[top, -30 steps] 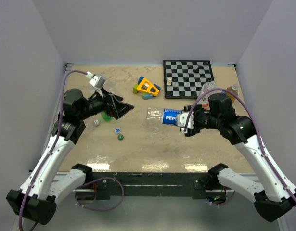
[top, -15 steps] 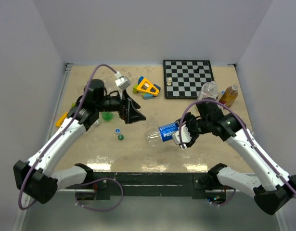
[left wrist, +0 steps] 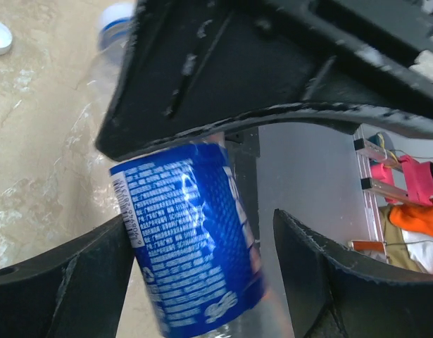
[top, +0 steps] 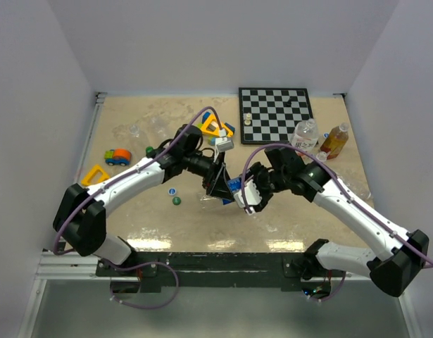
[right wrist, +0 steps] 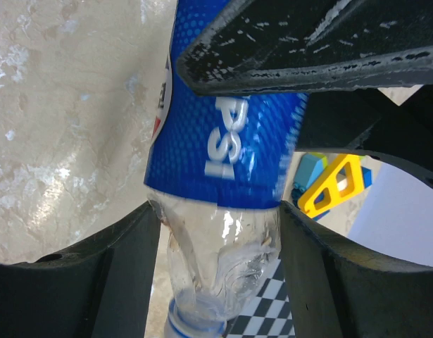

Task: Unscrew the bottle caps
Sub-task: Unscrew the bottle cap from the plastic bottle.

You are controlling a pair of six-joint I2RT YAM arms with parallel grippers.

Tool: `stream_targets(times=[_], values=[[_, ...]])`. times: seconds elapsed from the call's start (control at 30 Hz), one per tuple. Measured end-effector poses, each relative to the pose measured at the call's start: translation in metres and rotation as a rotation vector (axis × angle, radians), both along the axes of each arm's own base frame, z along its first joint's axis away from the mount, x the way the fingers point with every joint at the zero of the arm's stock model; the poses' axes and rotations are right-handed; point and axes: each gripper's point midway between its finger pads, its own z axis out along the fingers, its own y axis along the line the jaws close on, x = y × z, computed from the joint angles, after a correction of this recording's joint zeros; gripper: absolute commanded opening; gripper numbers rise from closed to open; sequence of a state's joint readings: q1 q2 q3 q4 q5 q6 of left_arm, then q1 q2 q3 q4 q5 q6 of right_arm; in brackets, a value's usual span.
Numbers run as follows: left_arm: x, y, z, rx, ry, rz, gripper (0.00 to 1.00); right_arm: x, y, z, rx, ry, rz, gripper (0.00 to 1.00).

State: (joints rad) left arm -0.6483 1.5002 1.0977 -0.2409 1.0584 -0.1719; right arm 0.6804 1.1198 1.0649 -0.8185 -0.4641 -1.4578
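over the middle of the desk [top: 202,218], the right hand [top: 248,194] grips the blue-labelled bottle [right wrist: 223,127]; the left hand [top: 220,182] straddles it, seemingly unclamped.

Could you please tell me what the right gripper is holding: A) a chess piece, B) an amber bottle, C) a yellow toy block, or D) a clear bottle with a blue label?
D: in the right wrist view the clear bottle with a blue label sits gripped between the fingers of the right gripper.
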Motion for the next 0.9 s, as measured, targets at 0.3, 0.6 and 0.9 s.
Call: stream_targets(times=[0.3, 0.6, 0.9], values=[[-0.007, -0.002, -0.005, 0.001, 0.006, -0.022, 0.56, -0.002, 0.004, -0.005, 0.009, 0.049, -0.020, 0.13], [-0.009, 0.004, -0.021, 0.078, 0.038, -0.007, 0.00, -0.014, 0.010, -0.004, 0.038, 0.101, 0.013, 0.52], [-0.014, 0.024, -0.025, 0.068, -0.191, 0.092, 0.00, -0.008, 0.018, 0.031, 0.136, 0.192, -0.127, 0.93]])
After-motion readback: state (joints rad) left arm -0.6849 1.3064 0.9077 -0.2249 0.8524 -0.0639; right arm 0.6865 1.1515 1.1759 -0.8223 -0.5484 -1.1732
